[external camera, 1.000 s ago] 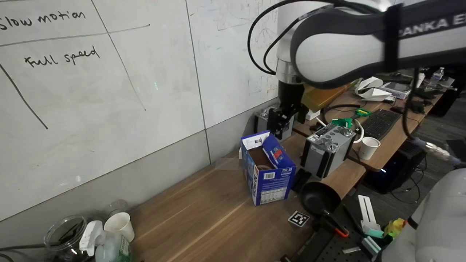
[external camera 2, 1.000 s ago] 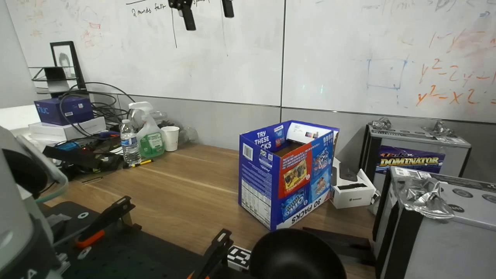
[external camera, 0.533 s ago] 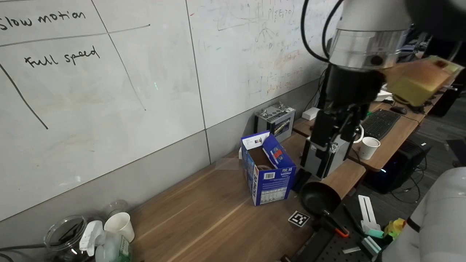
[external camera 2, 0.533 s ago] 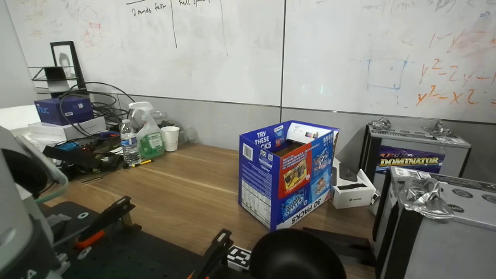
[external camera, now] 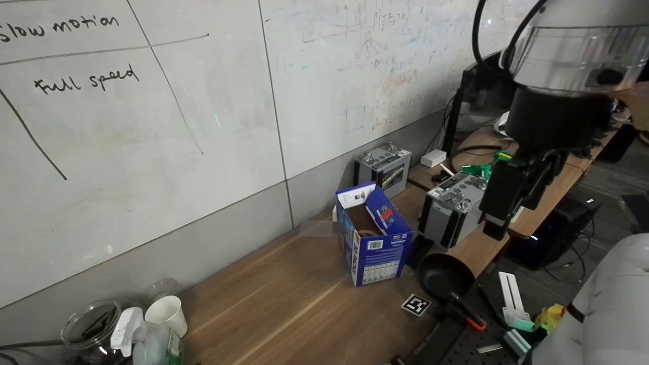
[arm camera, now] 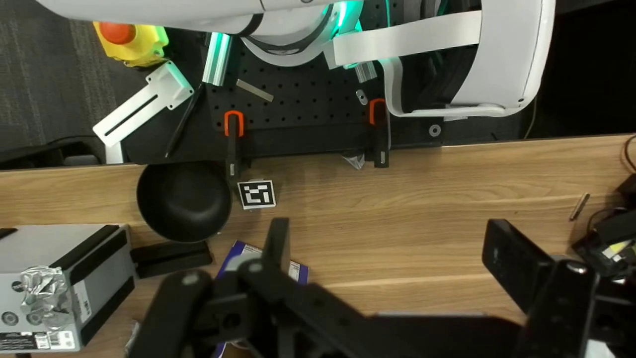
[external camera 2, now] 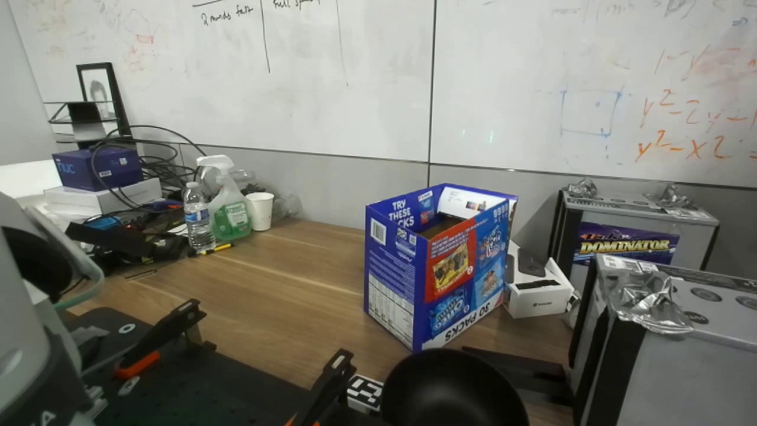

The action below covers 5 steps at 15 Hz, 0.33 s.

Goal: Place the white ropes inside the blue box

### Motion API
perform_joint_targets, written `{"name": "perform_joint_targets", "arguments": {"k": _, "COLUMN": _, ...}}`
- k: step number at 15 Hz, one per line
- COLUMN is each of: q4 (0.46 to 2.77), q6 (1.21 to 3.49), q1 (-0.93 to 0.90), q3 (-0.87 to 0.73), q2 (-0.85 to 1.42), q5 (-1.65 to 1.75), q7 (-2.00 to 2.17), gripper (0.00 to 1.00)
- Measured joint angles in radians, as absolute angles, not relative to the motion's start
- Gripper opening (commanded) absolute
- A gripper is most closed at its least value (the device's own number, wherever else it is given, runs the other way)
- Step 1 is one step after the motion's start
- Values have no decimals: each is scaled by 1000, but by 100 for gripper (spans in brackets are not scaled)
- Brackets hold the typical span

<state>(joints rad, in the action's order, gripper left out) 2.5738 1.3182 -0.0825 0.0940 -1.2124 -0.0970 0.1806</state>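
Behind everything, a whiteboard (external camera 2: 384, 94) is fixed, and below it the wood-grain desk (external camera 2: 266, 284) is used as the working surface. Beside the desk the white robot arm (external camera: 601, 299) is mounted on a black perforated plate (arm camera: 308, 99), evidently for a firm footing. Two grey batteries (external camera 2: 686, 367) are stood near one end, with crumpled foil (external camera 2: 650, 305) pressed onto their tops, perhaps so that contact is prevented. The blue snack box (external camera 2: 434, 269) is stood upright with its mouth upward, so that something limp can be dropped in from above. Near it a black bowl (arm camera: 184, 204) is set down, its purpose unclear. The claw (arm camera: 390, 241) is held raised and apart from the box, its jaws parted wide with only desk seen between them; no load is carried, and the height is probably chosen so that the rim is cleared. Orange-tipped clamps (arm camera: 381, 141) are set across the seam of plate and desk, presumably so that neither shifts. A printed marker (arm camera: 257, 194) is laid face up, likely for camera calibration. Of the white ropes (external camera: 368, 233), a pale curve inside the box is probably all that can be seen; the placing is judged done or nearly so, with no further grip called for.
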Motion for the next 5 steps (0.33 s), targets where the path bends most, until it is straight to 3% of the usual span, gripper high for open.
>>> {"name": "perform_joint_targets", "arguments": {"k": 5, "q4": 2582, "q6": 1318, "q1": -75, "q3": 103, "q2": -1213, "q5": -97, "q7": 180, "gripper": 100}}
